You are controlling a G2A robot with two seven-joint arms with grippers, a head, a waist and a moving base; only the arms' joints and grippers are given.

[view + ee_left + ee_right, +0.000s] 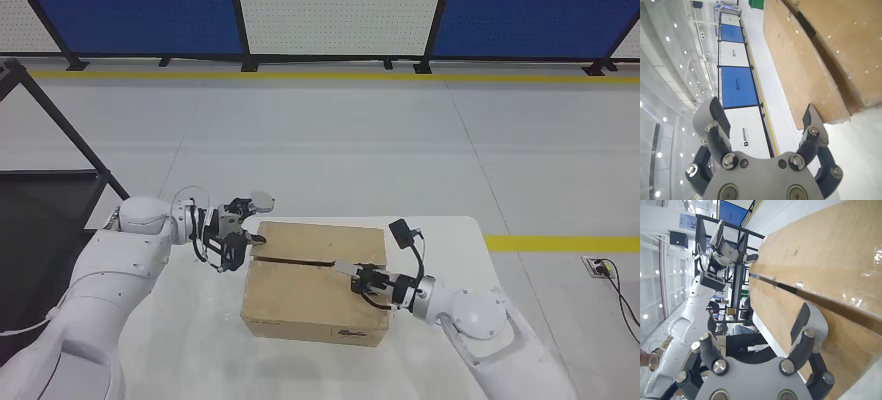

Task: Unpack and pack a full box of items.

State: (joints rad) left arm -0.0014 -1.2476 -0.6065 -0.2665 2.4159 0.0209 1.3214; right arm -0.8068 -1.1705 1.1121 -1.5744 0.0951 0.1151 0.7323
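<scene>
A brown cardboard box (315,290) stands on the white table (200,330), its top flaps down with a dark seam (300,260) between them. My left gripper (258,222) is open at the box's far left corner. In the left wrist view one finger (809,117) touches the flap edge of the box (806,62), and the left gripper (762,115) holds nothing. My right gripper (352,272) is open over the box top, one finger (802,321) lying beside the seam (787,288). The left gripper (736,243) also appears at the box's far end.
A black metal frame (40,220) stands left of the table. The table has bare surface in front of and left of the box. Blue and white partition panels (330,25) line the far side of the floor.
</scene>
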